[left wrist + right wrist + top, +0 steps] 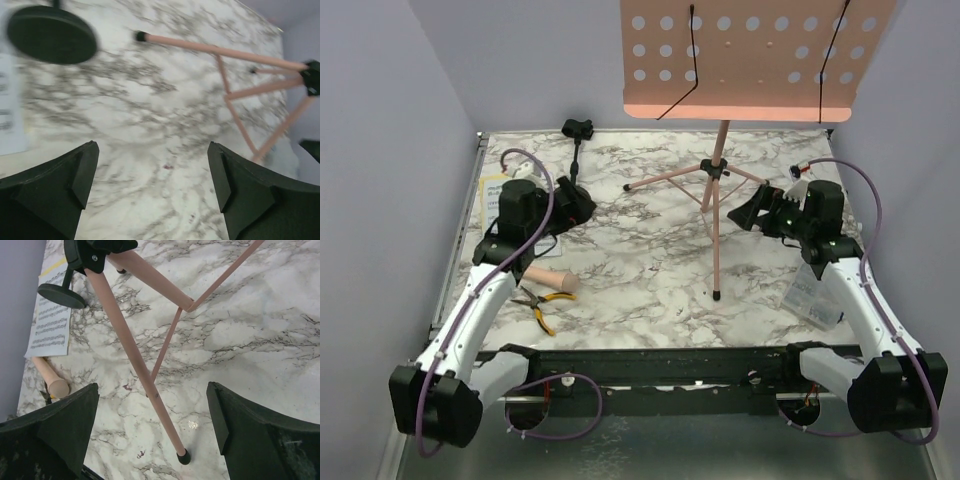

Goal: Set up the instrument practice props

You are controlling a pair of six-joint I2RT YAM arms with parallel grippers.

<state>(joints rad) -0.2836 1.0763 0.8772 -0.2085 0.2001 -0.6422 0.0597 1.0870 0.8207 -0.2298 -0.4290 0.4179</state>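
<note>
nearest the arm bases, the yellow-handled pliers lie on the marble surface, well to the left of the pink tripod and nearer than its front foot. the beige toy microphone lies on its side just beyond them, also left of the tripod. a clear plastic box sits on the tripod's right, beside the right arm.

further in, the left end effector hangs over bare marble left of the tripod. its fingers are spread wide with nothing between them. its wrist view shows the round base of the small black mic stand beyond the fingertips, not between them. the right end effector hovers just right of the tripod's hub, also spread wide. one tripod leg crosses the gap in its wrist view, clear of both fingers.

the tripod stands upright on black-tipped feet near the middle of the surface. the mic stand stands upright to its left, toward the far side, with a clip on top. the white and yellow sheet-music pages lie flat far to the tripod's left, at the surface's edge, partly hidden by the left arm. on top of the tripod sits the pink perforated music-stand desk, with two thin black wires across its face.
</note>
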